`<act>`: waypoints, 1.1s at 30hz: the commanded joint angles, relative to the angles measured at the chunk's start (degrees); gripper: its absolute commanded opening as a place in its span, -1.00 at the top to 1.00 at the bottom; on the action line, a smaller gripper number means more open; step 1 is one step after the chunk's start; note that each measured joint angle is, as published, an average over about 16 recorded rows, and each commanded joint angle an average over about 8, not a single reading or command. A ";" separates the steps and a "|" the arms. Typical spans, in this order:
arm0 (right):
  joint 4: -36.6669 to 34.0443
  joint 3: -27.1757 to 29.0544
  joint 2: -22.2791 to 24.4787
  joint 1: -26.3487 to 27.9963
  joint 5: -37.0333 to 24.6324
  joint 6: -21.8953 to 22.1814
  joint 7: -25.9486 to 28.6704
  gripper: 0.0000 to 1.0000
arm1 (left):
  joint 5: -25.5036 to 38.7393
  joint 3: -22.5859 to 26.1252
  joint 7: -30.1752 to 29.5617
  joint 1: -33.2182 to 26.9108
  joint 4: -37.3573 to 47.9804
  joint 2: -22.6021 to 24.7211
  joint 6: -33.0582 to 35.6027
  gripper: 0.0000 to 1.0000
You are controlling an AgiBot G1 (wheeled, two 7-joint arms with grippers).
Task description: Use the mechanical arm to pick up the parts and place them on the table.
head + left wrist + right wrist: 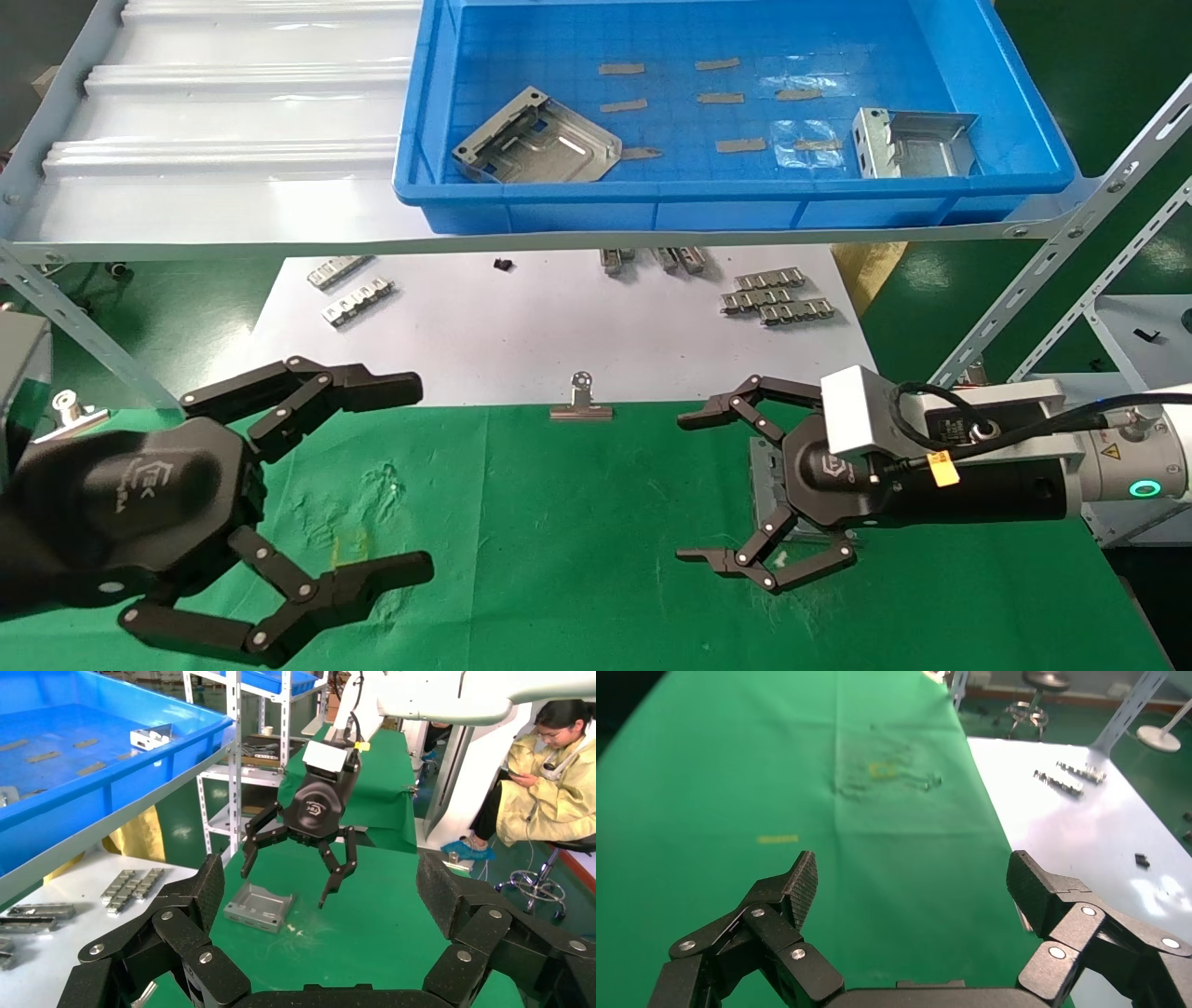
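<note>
Silvery part (258, 906) lies on our green table (577, 540) near its right edge; our right hand (697, 486) hovers spread wide, empty, above it

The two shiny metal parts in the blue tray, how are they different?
The left part lies fairly flat on the blue tray floor, showing its broad slotted face. The right part sits with its bent walls standing up, so it looks like a little open box. The left part is turned cornerwise; the right part sits squarer to the tray's edge. Both are silvery stamped sheet metal, and neither gripper touches them.
</note>
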 commanded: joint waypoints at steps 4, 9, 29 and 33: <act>4.86 4.52 1.63 -3.65 1.42 0.47 3.91 -1.00 | 0.00 0.00 0.00 0.00 0.00 0.00 0.00 -1.00; 9.70 9.02 3.25 -7.28 2.82 0.95 7.80 -1.00 | 0.00 0.00 0.00 0.00 0.00 0.00 0.00 -1.00; 29.06 27.01 9.73 -21.80 8.46 2.84 23.37 -1.00 | 0.00 0.00 0.00 0.00 0.00 0.00 0.00 -1.00; 32.91 30.59 11.02 -24.69 9.58 3.21 26.46 -1.00 | 0.00 0.00 0.00 0.00 0.00 0.00 0.00 -1.00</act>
